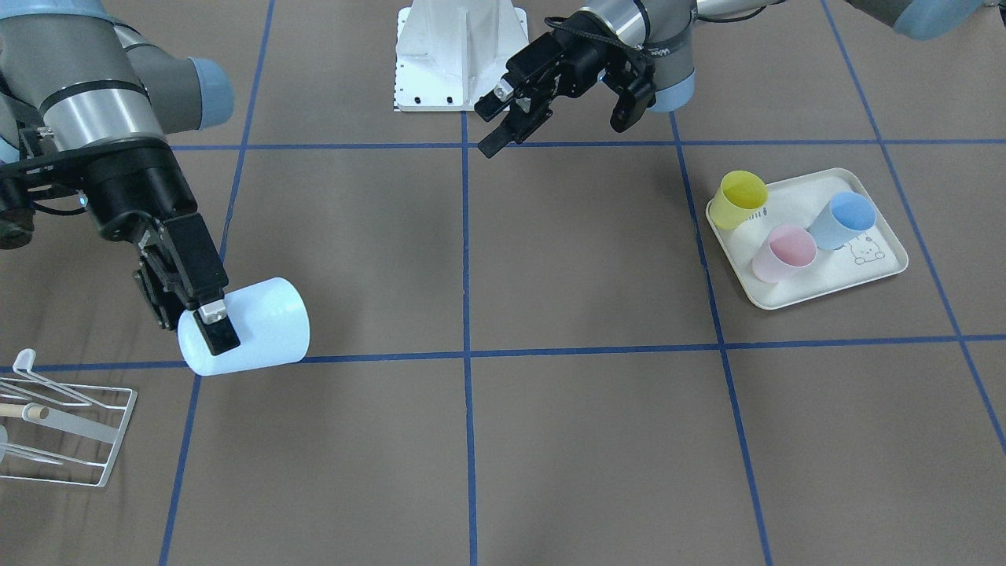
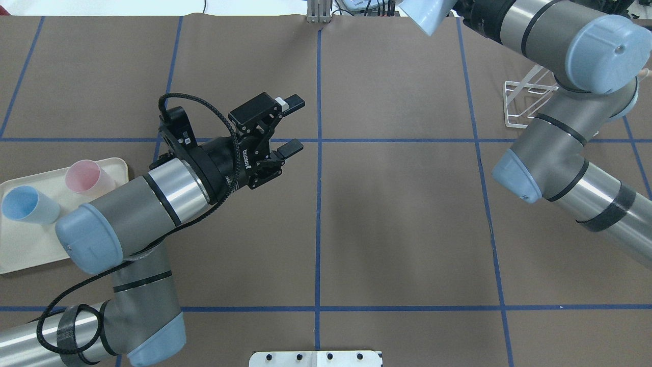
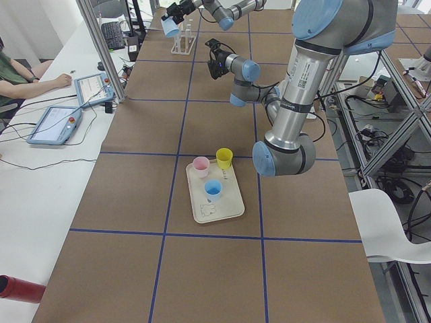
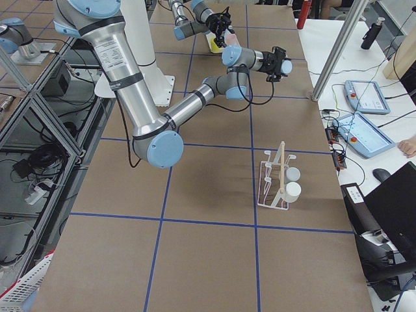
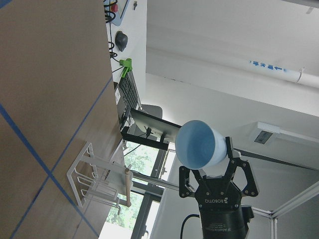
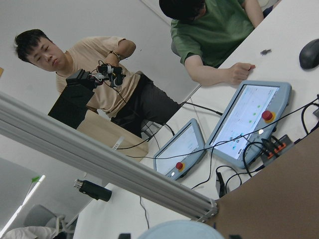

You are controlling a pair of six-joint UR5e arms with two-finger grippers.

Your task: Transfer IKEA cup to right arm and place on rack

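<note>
Aloft, cup (image 1: pixel 267 322) sideways in right end effector (image 1: pixel 192 324)

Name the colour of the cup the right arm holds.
Pale blue cup, clearest in the front-facing view.

The cup (image 1: pixel 259 322) between my right fingers (image 1: pixel 218 332) is smooth, matt pale-blue plastic, and the fingers are matt black. At eight o'clock of it, the rack (image 1: pixel 119 437) is white-coated wire with a bare pale wooden dowel (image 1: pixel 23 411). The tabletop (image 1: pixel 589 259) looks like matt brown paper, lined with blue tape (image 1: pixel 465 259).
</note>
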